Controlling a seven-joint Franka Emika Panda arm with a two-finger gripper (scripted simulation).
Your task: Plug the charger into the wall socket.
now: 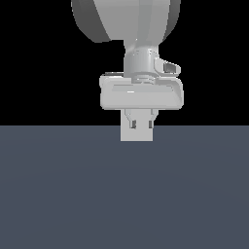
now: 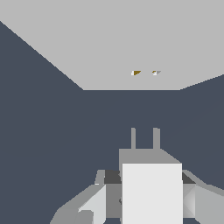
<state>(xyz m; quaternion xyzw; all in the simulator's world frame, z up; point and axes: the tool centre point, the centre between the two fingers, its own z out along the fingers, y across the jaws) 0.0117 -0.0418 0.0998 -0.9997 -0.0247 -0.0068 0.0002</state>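
My gripper (image 1: 139, 119) is shut on the charger (image 1: 137, 135), an off-white block held just above the dark floor in the exterior view. In the wrist view the charger (image 2: 152, 192) sits between my fingers (image 2: 98, 202), and its two short grey prongs (image 2: 133, 139) point toward the wall socket (image 2: 109, 39). The socket is a large light-grey plate with two tiny holes (image 2: 136, 72) near its edge. The prongs stand roughly in line with the holes, with a stretch of dark floor between them. The socket shows behind my fingers in the exterior view.
A flat dark blue-grey floor (image 1: 124, 194) fills the lower half of the exterior view, under a black background. The arm's wide grey wrist (image 1: 126, 19) hangs above the hand.
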